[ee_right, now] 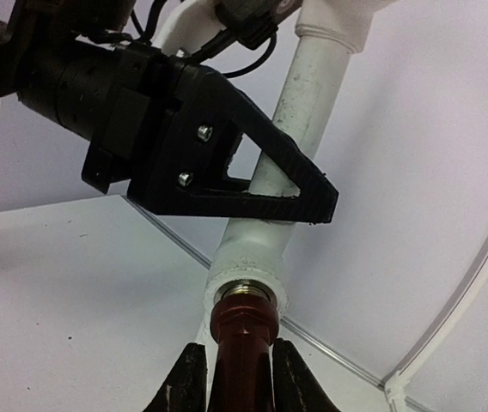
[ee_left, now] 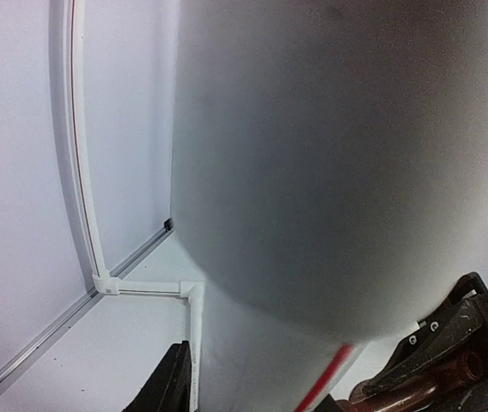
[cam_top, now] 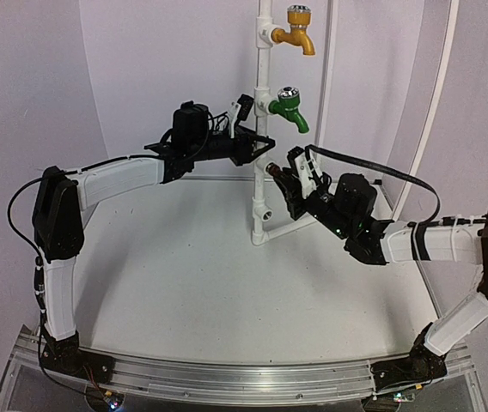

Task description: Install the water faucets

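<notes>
Dark brown faucet (ee_right: 242, 324) at pipe stand (ee_right: 313, 103) socket | right claw (ee_right: 237, 367) grips it | left claw (cam_top: 259, 148) clamps stand

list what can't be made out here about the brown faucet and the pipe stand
- Right wrist view: the brown faucet spout and cap are cut off by the bottom edge. How far its thread sits in the socket is hidden by the socket rim.
- Top view: the same faucet is almost wholly covered by the right jaws.
- Left wrist view: the pipe stand is a close blur filling much of the frame, so the left jaws' hold on it is hidden.
</notes>
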Controlling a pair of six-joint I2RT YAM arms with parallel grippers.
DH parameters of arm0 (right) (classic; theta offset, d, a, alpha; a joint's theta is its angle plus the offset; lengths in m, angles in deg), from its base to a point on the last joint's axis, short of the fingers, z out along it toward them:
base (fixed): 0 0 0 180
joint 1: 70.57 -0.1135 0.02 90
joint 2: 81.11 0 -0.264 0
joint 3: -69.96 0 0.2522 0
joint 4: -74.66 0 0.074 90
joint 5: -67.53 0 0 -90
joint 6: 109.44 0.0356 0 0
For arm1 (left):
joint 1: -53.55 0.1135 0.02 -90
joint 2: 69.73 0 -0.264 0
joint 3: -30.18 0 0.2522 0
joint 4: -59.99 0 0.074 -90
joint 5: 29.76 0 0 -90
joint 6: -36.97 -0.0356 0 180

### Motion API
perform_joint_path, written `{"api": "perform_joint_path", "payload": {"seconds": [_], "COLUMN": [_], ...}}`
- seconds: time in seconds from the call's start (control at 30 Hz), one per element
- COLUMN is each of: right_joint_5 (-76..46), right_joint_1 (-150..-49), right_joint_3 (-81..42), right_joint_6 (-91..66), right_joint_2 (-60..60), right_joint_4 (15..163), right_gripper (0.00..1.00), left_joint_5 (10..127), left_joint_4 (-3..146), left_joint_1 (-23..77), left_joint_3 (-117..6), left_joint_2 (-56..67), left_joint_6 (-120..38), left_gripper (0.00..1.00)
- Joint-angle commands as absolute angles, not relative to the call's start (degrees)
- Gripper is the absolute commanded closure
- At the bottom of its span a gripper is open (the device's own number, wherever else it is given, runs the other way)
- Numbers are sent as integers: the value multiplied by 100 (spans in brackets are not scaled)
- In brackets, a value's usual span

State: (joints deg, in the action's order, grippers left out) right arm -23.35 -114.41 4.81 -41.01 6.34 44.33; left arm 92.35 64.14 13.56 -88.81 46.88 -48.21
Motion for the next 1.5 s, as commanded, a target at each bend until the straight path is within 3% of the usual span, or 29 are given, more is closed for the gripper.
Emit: {"api": "perform_joint_path", "payload": {"seconds": [0.0,0.4,0.6,1.4,1.43,1.47], "right_joint_5": [-2979,-3573,-3965,-3622,-3612,-3624], "right_joint_1": [-11355,-11455,-11473,-11469,-11469,-11469], "right_joint_3": [390,588,484,715,722,736], "right_joint_6": [-2722,-152,1293,3265,3228,3209], "right_joint_2": [722,803,487,28,28,20], "right_joint_4": [3312,2962,3984,5259,5253,5249], "right_gripper": [100,100,100,100,100,100], "left_joint_5": [9341,9150,9111,9393,9350,9330], "left_joint_4": [7016,7008,7007,6712,6719,6725], "left_joint_1": [1069,918,819,783,777,774], "left_joint_3": [-8803,-8619,-8391,-7435,-7442,-7439], "left_joint_2": [4662,4667,4552,3840,3855,3863], "left_joint_6": [-3721,-3706,-3628,-4385,-4327,-4232], "left_gripper": [100,100,100,100,99,91]}}
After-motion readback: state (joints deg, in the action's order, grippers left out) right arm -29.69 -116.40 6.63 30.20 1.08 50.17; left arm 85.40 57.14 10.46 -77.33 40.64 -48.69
